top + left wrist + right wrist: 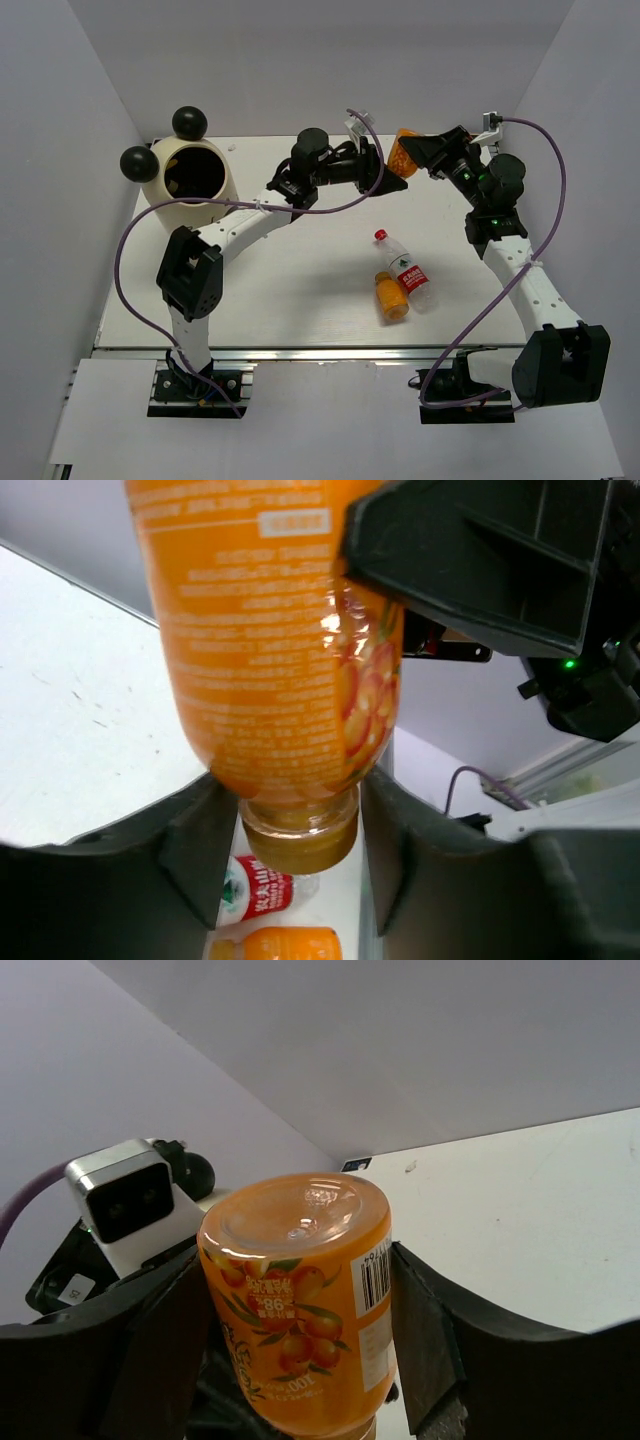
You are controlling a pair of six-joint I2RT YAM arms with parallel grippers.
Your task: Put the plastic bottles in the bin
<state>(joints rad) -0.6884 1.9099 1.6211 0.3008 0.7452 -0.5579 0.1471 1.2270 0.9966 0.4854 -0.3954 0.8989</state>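
An orange-filled plastic bottle [401, 156] hangs in the air at the back of the table, held between both arms. My right gripper [417, 150] is shut on its body [300, 1290], base towards the wrist camera. My left gripper [385, 172] is closed against the bottle's shoulder [270, 630] just above the cap, fingers [195, 830] touching on both sides. On the table lie a clear bottle with red cap and red label [405, 268] and a second orange bottle [391, 297], side by side. The cream bin [232, 185] with black ball ears stands at the back left.
White walls close in the table on the left, back and right. A purple cable [125, 270] loops from the left arm beside the bin. The two lying bottles [255, 892] sit below the held one, in front of the arms' meeting point.
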